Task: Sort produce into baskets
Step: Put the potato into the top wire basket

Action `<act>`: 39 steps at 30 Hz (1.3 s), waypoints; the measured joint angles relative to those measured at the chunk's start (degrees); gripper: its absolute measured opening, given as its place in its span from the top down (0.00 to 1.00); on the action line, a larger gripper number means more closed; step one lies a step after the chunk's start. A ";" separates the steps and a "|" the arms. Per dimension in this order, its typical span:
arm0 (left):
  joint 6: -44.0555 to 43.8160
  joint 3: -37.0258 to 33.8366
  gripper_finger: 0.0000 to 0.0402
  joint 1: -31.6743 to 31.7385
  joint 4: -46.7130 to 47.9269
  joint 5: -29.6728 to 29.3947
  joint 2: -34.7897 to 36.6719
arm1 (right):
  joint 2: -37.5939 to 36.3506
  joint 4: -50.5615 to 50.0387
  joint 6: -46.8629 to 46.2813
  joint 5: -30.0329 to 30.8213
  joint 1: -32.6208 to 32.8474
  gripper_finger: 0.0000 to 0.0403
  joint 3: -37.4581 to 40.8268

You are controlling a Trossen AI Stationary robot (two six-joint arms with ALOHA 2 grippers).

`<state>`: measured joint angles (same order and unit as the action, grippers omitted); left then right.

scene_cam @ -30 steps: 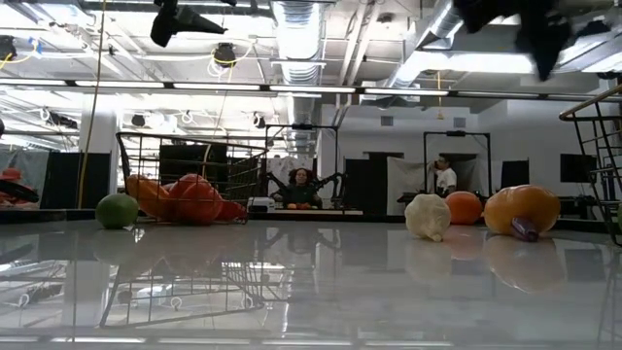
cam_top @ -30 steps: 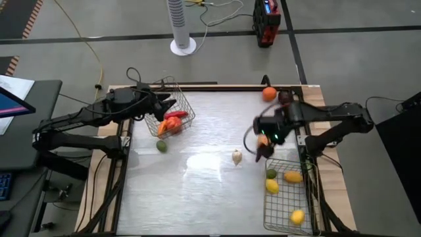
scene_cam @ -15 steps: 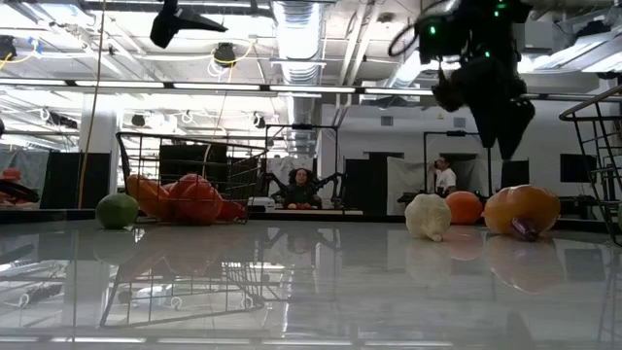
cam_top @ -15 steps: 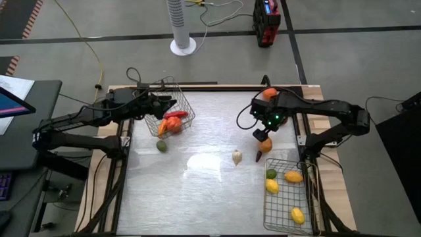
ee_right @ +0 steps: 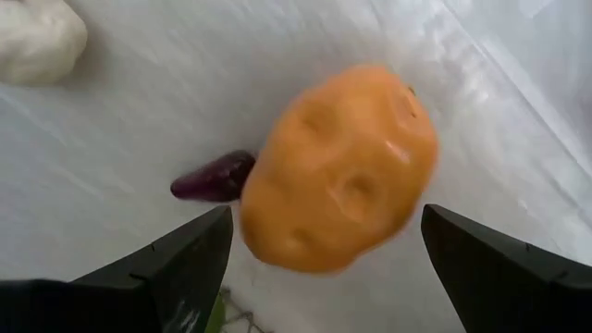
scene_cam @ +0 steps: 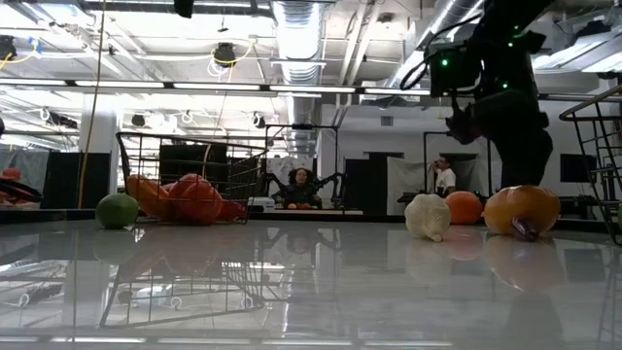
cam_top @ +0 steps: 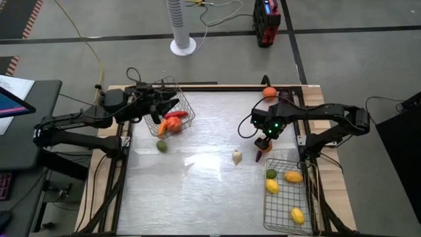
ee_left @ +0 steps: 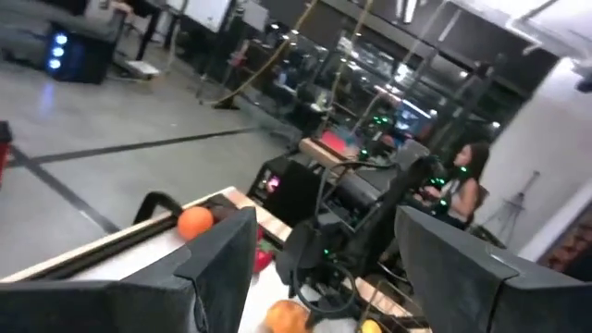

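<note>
Right gripper poised over the orange fruit, fingers spread and holding nothing

In the high view the right gripper (cam_top: 265,136) hangs right of centre, directly above an orange fruit (ee_right: 338,166) lying on the table (cam_top: 197,191) with a small purple piece (ee_right: 211,178) touching it, just above the right basket (cam_top: 289,224) at lower right. White garlic (cam_top: 237,157) lies nearby. The fruit looks light, rigid and smooth-skinned, likely to roll or slip, so grip across its widest middle. The left gripper (cam_top: 168,104) waits, fingers apart and nothing in them, at the left basket (cam_top: 187,105) at upper left, a lime (cam_top: 161,145) just below.
</note>
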<state>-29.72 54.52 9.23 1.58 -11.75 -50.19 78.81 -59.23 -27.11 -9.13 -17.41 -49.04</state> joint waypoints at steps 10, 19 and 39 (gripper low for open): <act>-3.82 0.00 0.39 -1.05 -0.09 -0.93 -3.41 | 0.04 1.32 -0.40 4.27 0.59 0.07 1.69; -7.62 0.00 0.39 -1.04 -0.64 -1.47 -6.70 | 3.46 7.57 2.93 4.63 1.26 0.07 1.64; -5.34 2.62 0.39 -1.01 -1.99 -2.34 -6.67 | 6.71 14.83 7.49 3.20 2.87 0.20 -2.71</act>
<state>-35.06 57.14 8.23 -0.40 -14.09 -56.86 85.52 -44.40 -19.61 -5.92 -14.55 -51.75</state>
